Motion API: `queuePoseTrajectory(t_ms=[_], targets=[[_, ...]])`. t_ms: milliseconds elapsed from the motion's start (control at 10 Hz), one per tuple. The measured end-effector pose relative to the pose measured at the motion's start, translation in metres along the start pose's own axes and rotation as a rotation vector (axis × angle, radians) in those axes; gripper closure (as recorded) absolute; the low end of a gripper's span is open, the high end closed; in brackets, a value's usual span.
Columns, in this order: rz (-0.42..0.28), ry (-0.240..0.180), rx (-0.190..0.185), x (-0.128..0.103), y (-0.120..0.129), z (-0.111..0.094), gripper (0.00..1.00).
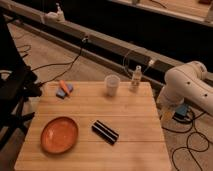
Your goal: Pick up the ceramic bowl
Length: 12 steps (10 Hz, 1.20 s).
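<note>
The ceramic bowl (59, 134) is a wide, shallow orange-brown dish. It sits upright on the front left part of the wooden table (135, 115). My white arm (187, 86) shows at the right, beyond the table's right edge and far from the bowl. My gripper is in view at the arm's end, pointing down. Nothing touches the bowl.
A black rectangular object (105, 132) lies right of the bowl. A small translucent white cup (112, 85) and a small bottle (136, 78) stand at the back edge. A blue and orange item (64, 89) lies back left. A black chair (15, 90) stands left; cables cover the floor.
</note>
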Motion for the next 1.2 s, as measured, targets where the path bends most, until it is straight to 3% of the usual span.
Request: queuePoseTrajectory(t_ms=[800, 900, 1100, 1200], targets=[[0.007, -0.006, 0.002, -0.001, -0.002, -0.001, 0.35], [0.023, -0.032, -0.001, -0.006, -0.005, 0.000, 0.35], [0.054, -0.183, -0.016, -0.069, -0.021, 0.003, 0.35], [0.060, -0.219, -0.024, -0.089, -0.024, 0.003, 0.35]])
